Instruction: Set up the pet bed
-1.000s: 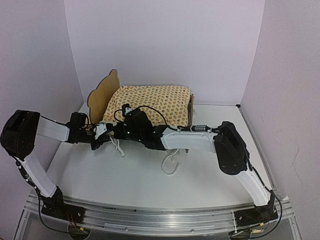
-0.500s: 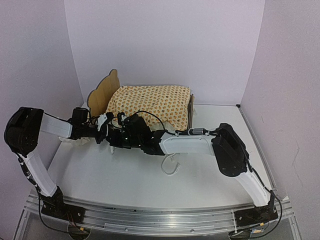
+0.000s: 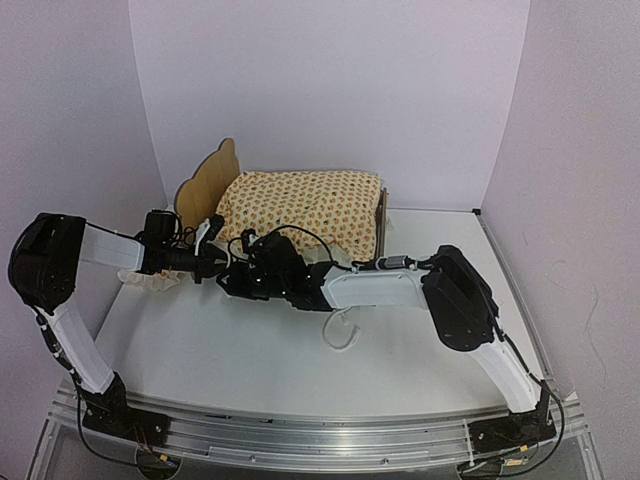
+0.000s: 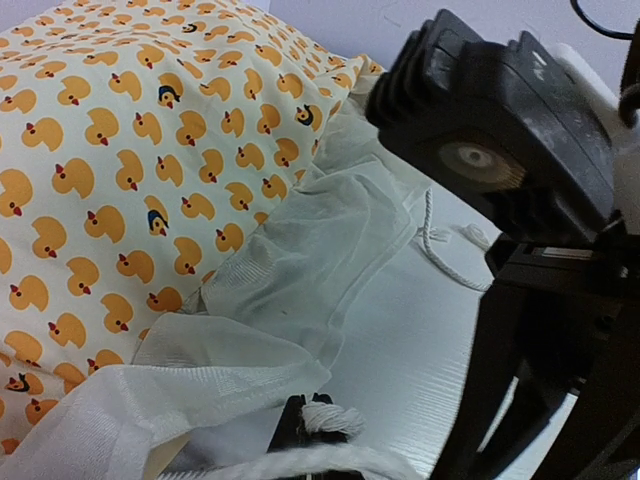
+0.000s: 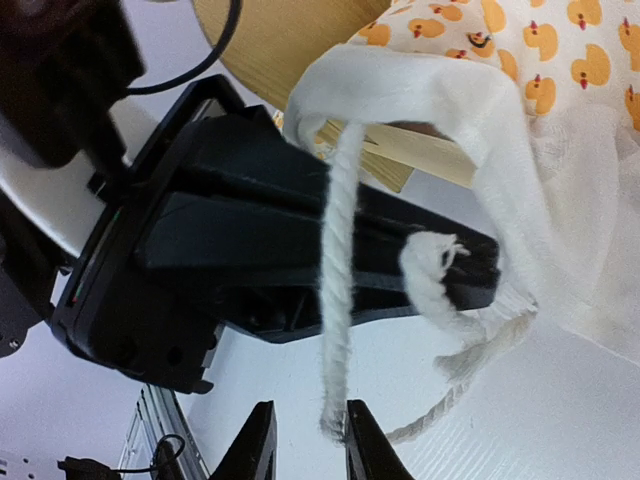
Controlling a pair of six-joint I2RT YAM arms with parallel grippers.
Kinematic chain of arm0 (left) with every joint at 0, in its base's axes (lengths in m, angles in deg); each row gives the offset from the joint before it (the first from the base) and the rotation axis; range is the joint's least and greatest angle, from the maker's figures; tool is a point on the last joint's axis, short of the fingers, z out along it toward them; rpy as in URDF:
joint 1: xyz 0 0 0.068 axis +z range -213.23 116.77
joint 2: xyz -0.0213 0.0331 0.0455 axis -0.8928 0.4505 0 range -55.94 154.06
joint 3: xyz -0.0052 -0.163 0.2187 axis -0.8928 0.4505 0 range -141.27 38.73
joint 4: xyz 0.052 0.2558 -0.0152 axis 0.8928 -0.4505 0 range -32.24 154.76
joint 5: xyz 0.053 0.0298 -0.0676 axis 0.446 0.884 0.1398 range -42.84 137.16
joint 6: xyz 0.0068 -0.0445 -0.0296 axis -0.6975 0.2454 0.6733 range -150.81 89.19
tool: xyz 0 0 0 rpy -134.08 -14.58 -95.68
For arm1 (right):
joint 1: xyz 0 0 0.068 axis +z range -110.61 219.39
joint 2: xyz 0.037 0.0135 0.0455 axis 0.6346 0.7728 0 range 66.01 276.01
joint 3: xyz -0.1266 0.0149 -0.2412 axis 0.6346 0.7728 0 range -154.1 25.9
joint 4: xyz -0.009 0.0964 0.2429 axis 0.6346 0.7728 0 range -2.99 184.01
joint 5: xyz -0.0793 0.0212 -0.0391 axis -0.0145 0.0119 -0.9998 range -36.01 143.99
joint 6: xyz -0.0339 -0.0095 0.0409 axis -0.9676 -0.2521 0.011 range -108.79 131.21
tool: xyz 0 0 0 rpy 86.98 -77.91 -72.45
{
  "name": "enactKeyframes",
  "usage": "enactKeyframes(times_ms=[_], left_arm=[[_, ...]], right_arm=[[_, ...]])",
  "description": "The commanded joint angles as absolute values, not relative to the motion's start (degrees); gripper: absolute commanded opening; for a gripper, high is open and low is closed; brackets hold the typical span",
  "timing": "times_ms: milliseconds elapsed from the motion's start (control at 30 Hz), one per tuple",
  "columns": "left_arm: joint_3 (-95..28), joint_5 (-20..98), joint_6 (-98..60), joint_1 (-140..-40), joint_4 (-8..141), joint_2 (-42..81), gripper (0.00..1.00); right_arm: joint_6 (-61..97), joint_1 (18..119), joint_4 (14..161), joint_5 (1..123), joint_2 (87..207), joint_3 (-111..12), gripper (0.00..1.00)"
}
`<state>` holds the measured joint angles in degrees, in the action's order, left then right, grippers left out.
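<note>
The pet bed (image 3: 203, 186) stands at the back left, its scalloped plywood headboard to the left, with the duck-print cushion (image 3: 305, 205) lying on it. Both grippers meet at the cushion's near left corner. My left gripper (image 3: 213, 262) is shut on a white tie cord; in the left wrist view the cord's knot (image 4: 345, 418) sits in the left gripper (image 4: 312, 425) under the sheer ruffle (image 4: 300, 260). In the right wrist view my right gripper (image 5: 308, 440) stands open, and the frayed end of a second cord (image 5: 338, 300) hangs loose between its fingers, against the right one.
Another tie cord (image 3: 340, 330) lies looped on the white table in front of the bed. A pale ruffled piece of fabric (image 3: 143, 279) lies under the left forearm. Lilac walls close in the left, back and right; a metal rail (image 3: 300, 435) runs along the near edge.
The right gripper has opened and let go of the cord it was pinching. The left gripper has shifted a little up and the right one a little down.
</note>
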<state>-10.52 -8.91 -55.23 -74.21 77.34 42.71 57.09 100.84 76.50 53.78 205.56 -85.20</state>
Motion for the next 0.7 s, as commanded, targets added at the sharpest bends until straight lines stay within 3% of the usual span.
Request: enactKeyframes(times_ms=[0,200,300,367,667], left_arm=[[-10.2,-12.2,-60.7,-74.5,78.6,42.4,0.00],[-12.6,-11.3,-68.4,-74.5,76.0,45.3,0.00],[-13.5,-12.2,-69.4,-74.5,75.9,45.8,0.00],[-13.8,-12.3,-69.7,-74.5,75.8,46.2,0.00],[-13.8,-12.5,-71.8,-74.5,75.6,46.4,0.00]], right_arm=[[53.5,100.2,77.0,53.2,203.4,-83.2,0.31],[50.4,99.9,77.5,52.5,195.1,-76.0,0.33],[50.1,99.0,77.6,52.3,191.5,-73.4,0.18],[48.2,98.4,77.6,52.3,190.5,-73.1,0.15],[45.5,95.5,80.7,51.1,196.9,-79.7,0.17]])
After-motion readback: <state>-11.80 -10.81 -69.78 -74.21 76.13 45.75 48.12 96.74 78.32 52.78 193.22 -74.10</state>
